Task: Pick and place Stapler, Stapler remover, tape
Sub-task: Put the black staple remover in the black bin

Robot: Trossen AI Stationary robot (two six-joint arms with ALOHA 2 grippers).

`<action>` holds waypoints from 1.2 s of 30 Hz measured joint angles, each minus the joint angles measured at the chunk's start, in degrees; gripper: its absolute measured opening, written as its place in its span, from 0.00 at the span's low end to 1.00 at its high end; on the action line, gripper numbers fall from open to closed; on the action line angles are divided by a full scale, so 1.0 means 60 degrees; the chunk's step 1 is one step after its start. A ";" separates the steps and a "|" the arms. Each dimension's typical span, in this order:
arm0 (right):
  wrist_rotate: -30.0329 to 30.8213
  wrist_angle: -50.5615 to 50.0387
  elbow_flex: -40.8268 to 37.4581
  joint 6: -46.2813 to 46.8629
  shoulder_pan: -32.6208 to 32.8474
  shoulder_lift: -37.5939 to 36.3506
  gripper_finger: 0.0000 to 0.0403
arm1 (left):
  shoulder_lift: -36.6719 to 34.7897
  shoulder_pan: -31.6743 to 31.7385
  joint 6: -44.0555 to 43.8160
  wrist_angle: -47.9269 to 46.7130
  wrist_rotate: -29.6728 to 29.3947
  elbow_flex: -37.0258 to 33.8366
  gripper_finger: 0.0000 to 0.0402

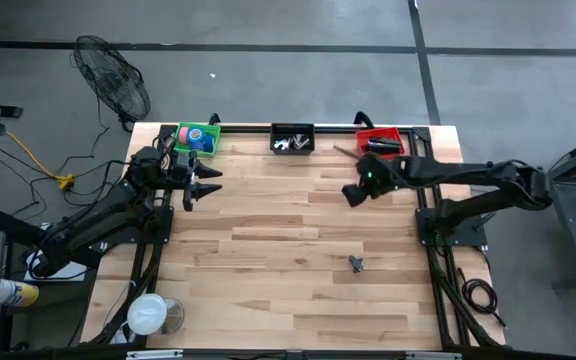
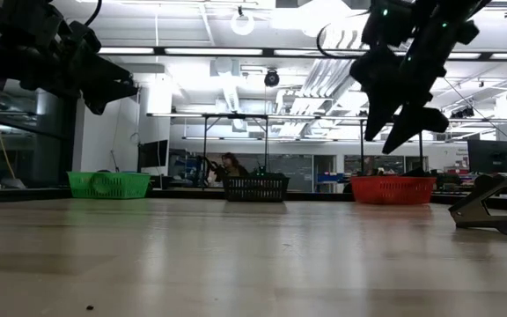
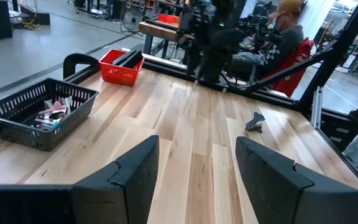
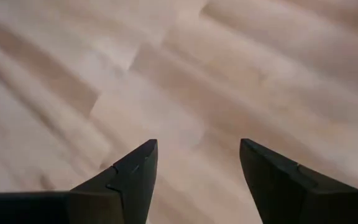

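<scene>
A: What shows past the right claw (image 4: 197,165)?

B: Only the counter (image 4: 229,74), pale wooden planks in lighter and browner strips running slantwise across the picture.

A: And the claw's own fingers (image 4: 126,180)?

B: Two dark wedges, their tips apart with bare wood showing in the gap. Nothing sits between them.

A: Are they touching the wood?

B: No; the planks look blurred and no contact shows.

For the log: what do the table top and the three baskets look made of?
Table top: wood, pale butcher-block strips with visible grain, low sheen. Green basket, black basket and red basket: probably moulded plastic, going by the uniform colour and slotted lattice walls.
</scene>
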 joint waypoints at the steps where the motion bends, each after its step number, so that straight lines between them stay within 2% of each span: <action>1: -0.0001 -0.0001 0.0000 0.0195 0.0269 0.0000 0.55 | -0.0002 0.0000 0.0000 0.0000 -0.0002 0.0000 0.52; 7: 0.0022 0.0012 0.0000 0.1169 0.1635 0.0004 0.54 | -0.0002 0.0000 -0.0004 0.0025 -0.0011 0.0000 0.52; 14: 0.0125 0.0767 0.0000 0.1666 0.2955 0.0099 0.47 | -0.0002 -0.0004 0.0133 0.0036 -0.0458 0.0000 0.52; 17: 0.0139 0.1462 0.0076 0.1747 0.3527 0.0365 0.43 | 0.0001 -0.0004 0.0186 0.0048 -0.0525 0.0000 0.52; 21: 0.0423 0.1242 0.1077 0.1504 0.4254 0.1320 0.38 | -0.0001 -0.0004 0.0206 0.0229 -0.0579 0.0000 0.52; 24: 0.0594 0.0039 0.2455 0.1240 0.4596 0.2396 0.34 | -0.0002 -0.0002 0.0211 0.0449 -0.0581 0.0004 0.52; 30: 0.0191 -0.3956 0.5258 0.1983 0.4629 0.4636 0.32 | -0.0002 -0.0004 0.0208 0.0561 -0.0572 0.0004 0.52; 36: -0.0390 -0.6600 0.6736 0.2215 0.4519 0.6088 0.32 | -0.0002 0.0000 0.0208 0.0571 -0.0507 0.0004 0.52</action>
